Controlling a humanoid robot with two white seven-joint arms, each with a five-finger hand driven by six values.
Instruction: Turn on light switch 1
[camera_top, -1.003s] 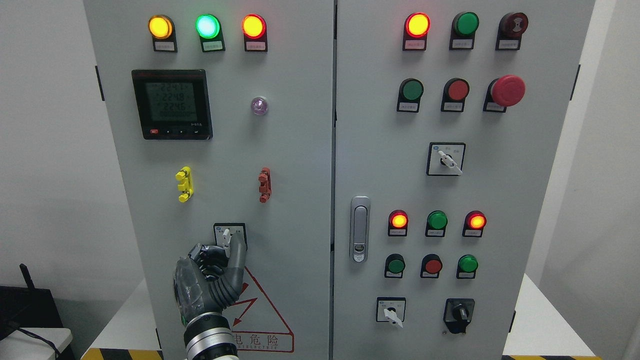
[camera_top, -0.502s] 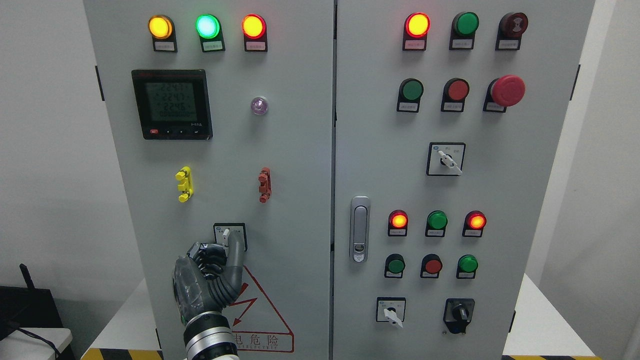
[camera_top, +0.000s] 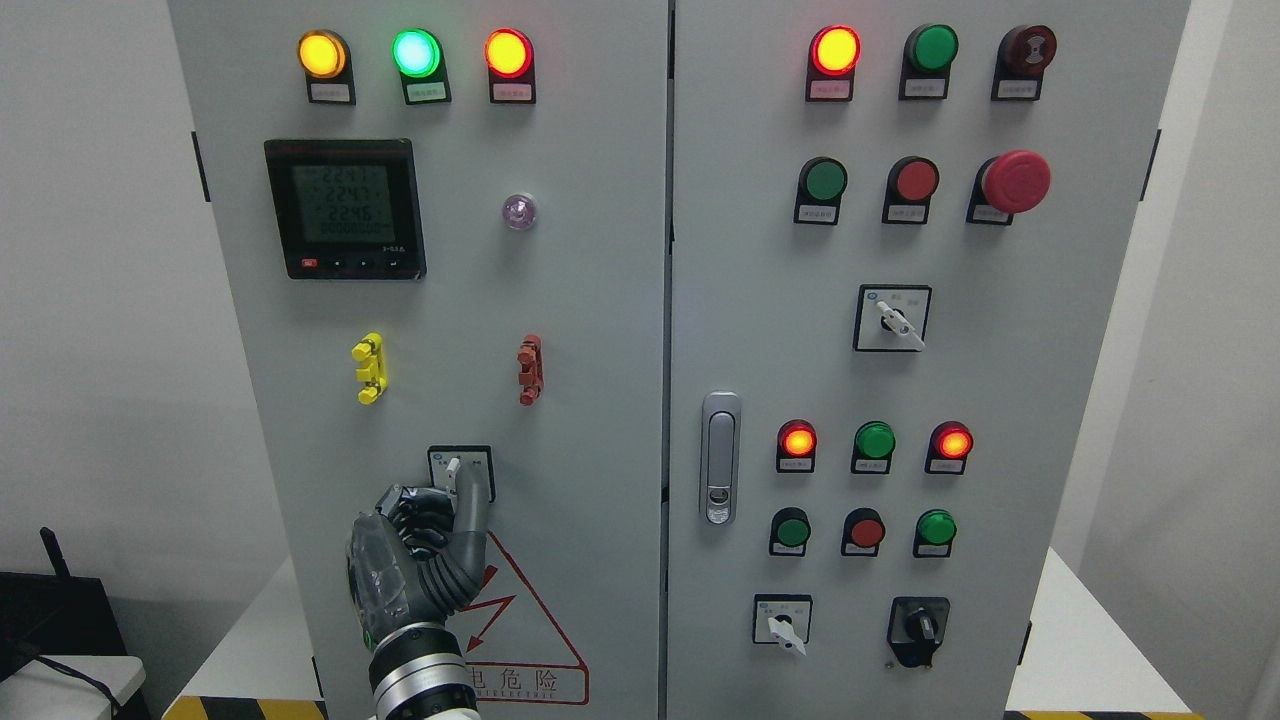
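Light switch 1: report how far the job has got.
Done: the left hand has reached the switch low on the left door. In hand: its fingers pinch the white lever. Left: whether the lever is turned fully cannot be told; then let go. The right hand is out of view.

The cabinet (camera_top: 600, 300) is matt grey painted metal, its door handle (camera_top: 720, 458) shiny chrome. The 3 lamps (camera_top: 415, 53) at top left are glossy plastic. The left hand (camera_top: 420, 545) looks dark glossy plastic, with a polished metal wrist.
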